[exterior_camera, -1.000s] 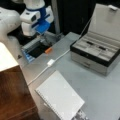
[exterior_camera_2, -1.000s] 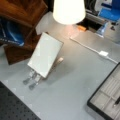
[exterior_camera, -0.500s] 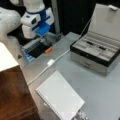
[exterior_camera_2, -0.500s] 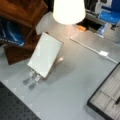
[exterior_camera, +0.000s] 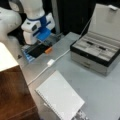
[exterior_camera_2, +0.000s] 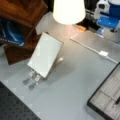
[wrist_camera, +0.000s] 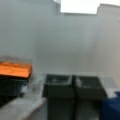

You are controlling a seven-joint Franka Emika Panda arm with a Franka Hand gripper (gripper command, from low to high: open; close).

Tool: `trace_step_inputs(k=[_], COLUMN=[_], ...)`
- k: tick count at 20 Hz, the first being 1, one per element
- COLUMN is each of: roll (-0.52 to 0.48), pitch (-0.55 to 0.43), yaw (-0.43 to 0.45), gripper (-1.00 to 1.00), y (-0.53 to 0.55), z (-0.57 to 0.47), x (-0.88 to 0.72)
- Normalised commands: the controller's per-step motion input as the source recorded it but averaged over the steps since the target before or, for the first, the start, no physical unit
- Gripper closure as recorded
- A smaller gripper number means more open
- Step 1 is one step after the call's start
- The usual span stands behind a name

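Hovering my gripper (exterior_camera: pixel 46 42) beside the orange block (exterior_camera: pixel 48 50) at far left; jaws look shut, empty, block ungrasped.

From wrist view I see gripper (wrist_camera: pixel 74 87) low in frame, dark fingers (wrist_camera: pixel 58 87) side by side, touching. Orange block (wrist_camera: pixel 15 70) at left. Grey table (wrist_camera: pixel 50 37) beyond, white sheet (wrist_camera: pixel 78 6) at top.

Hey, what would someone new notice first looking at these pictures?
Likely the white and blue gripper at a front view's upper left, well above a small orange block. Next, the open grey box at its right, and the white notebook propped near the bottom.
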Motion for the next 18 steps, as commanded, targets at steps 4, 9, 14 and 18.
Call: trace_step_inputs(k=[4, 9, 14, 18], roll=[0.021, 0.028, 0.029, 0.047], pitch=[-0.169, -0.224, -0.279, -0.302], yaw=[0.008, -0.011, -0.006, -0.001], gripper=[1.00, 1.00, 1.00, 1.00], y=[0.14, 0.07, 0.01, 0.00], z=[-0.41, -0.38, -0.39, -0.42], x=[-0.12, -0.21, -0.27, -0.30])
